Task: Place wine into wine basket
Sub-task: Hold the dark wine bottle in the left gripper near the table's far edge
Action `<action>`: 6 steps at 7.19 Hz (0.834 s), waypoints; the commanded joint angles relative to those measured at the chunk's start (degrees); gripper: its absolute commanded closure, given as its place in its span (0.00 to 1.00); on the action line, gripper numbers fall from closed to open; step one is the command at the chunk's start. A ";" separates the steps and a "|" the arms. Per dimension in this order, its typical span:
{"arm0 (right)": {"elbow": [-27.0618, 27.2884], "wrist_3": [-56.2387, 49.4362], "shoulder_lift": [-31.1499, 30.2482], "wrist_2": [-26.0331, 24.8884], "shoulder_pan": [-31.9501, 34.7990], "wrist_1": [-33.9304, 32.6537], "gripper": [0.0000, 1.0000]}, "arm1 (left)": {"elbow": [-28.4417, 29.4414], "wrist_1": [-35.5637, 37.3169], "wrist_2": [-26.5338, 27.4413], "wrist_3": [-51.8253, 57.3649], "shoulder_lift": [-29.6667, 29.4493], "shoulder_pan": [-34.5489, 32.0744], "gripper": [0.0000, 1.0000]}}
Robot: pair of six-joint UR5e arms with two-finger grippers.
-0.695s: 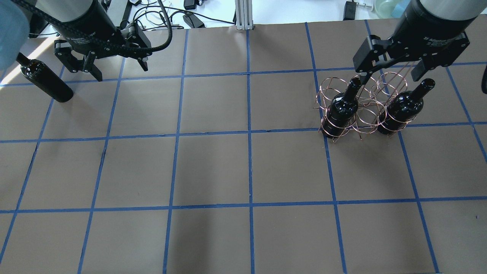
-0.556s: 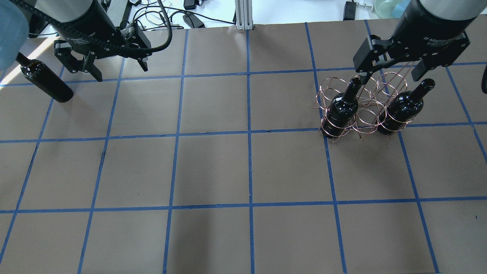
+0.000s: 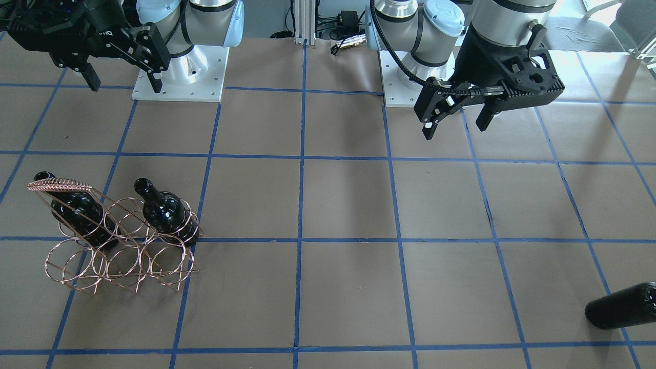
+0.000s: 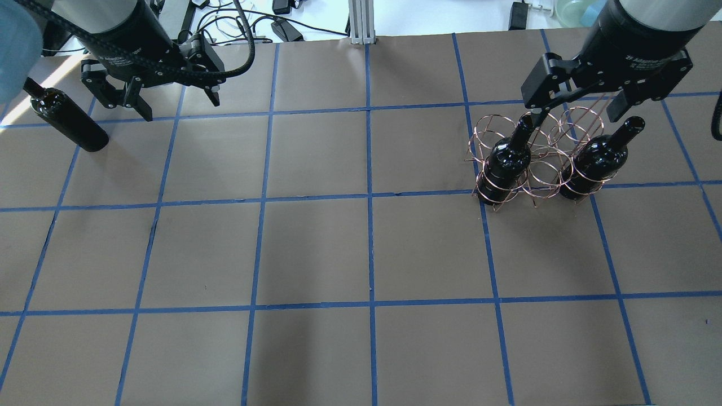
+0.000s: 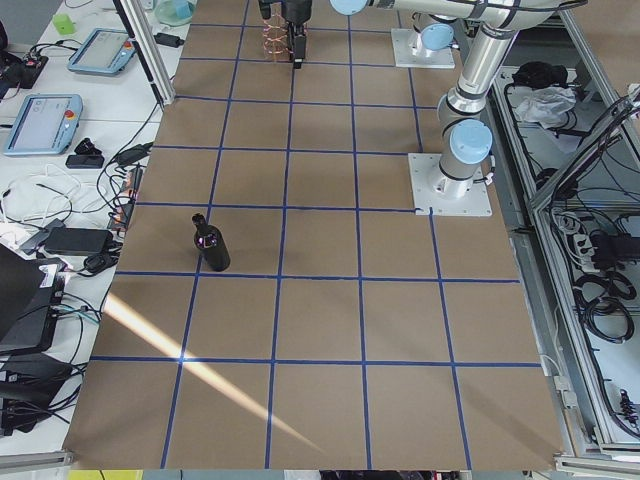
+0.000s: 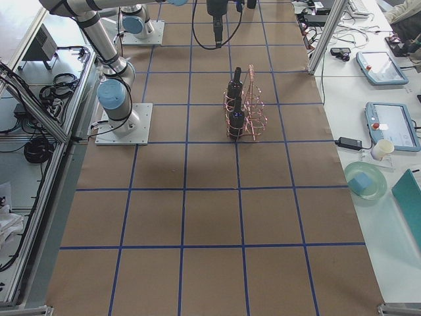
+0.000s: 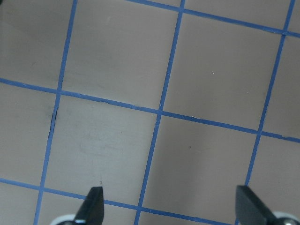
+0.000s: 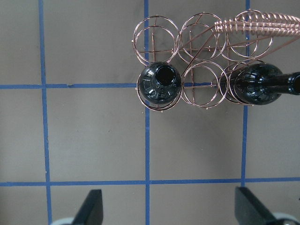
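Brown paper with a blue tape grid covers the table (image 4: 316,248). The right gripper (image 4: 576,115) still hangs above the basket (image 4: 538,169), fingers spread and empty. The basket and its two bottles (image 4: 507,160) have not moved, so treat those placements as finished. The left gripper (image 4: 181,110) is also spread wide, holding nothing, and hangs near the remaining wine (image 4: 67,121). That wine stands upright near the table's left edge. It is glossy black glass, unlabelled, with a narrow neck, so expect a slippery grasp. The ring (image 8: 200,86) between the seated bottles is free.
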 commanded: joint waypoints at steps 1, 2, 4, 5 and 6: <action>0.00 0.00 0.01 0.12 0.00 -0.06 0.00 | 0.26 0.14 -0.31 2.06 0.09 0.42 0.00; 0.00 0.00 0.01 -0.22 0.00 -0.06 0.00 | 1.39 0.40 -0.49 5.21 -0.78 1.12 0.00; 0.00 0.00 0.01 0.22 0.00 -0.06 0.00 | 2.46 2.75 0.21 23.67 -2.10 9.59 0.00; 0.00 0.00 0.01 0.31 0.00 -0.06 0.00 | 2.55 5.21 -0.05 31.79 -3.85 18.26 0.00; 0.00 0.00 0.01 0.39 0.00 -0.14 0.00 | 3.16 8.63 -0.40 41.01 -5.43 24.09 0.00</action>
